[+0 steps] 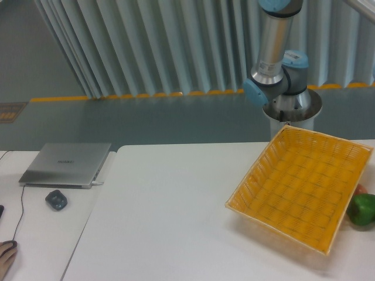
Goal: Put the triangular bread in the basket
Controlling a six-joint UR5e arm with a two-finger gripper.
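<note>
The basket [302, 193] is a big yellow-orange wicker tray on the right side of the white table, slightly turned, with nothing inside it. A small orange-red sliver [360, 189] peeks out past the basket's right rim, next to a green object; I cannot tell whether it is the triangular bread. Only the arm's base, its upright link [275, 52] and part of its forearm show behind the table. The gripper is out of the picture.
A green pepper-like object [363, 209] lies at the right edge of the table beside the basket. On the left desk sit a closed grey laptop [65, 164], a dark mouse [56, 200] with its cable, and a person's fingertips [6, 256] at the bottom left.
</note>
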